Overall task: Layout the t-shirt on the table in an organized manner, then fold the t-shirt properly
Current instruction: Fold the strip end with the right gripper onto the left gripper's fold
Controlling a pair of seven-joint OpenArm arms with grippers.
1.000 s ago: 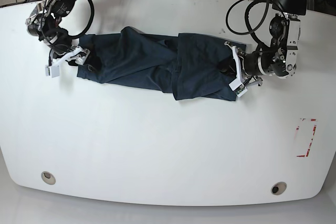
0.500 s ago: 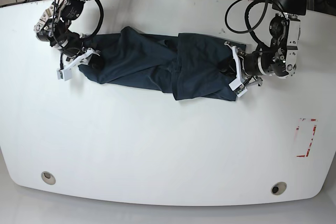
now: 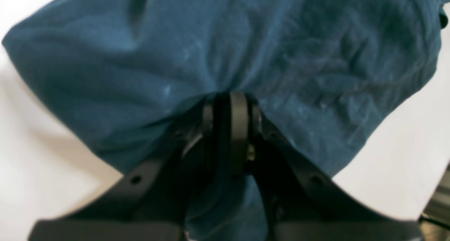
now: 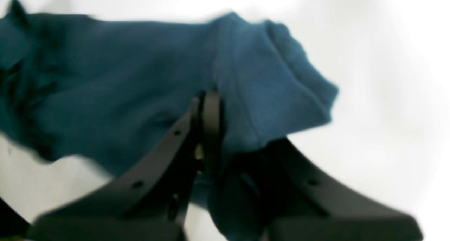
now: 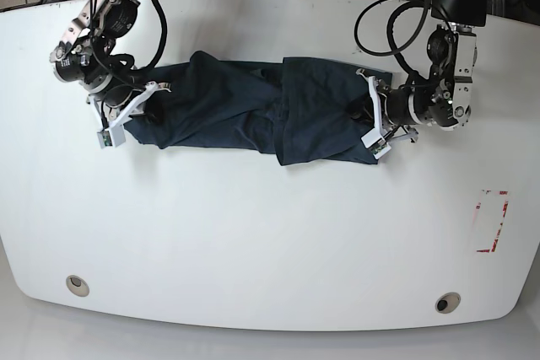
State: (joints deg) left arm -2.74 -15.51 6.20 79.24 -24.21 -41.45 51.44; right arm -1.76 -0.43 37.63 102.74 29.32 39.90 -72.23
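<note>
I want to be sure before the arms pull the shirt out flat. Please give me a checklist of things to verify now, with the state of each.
1. Left gripper shut on the t-shirt: ok, cloth is pinched between its closed fingers.
2. Right gripper shut on the t-shirt: ok, though the right wrist view is blurred.
3. Grips at opposite ends of the cloth: ok in the base view.
4. T-shirt flat and untwisted: not ok, it lies bunched in a wrinkled band.
5. Cloth fully on the table: ok.
6. Which shirt parts are held: cannot tell.
</note>
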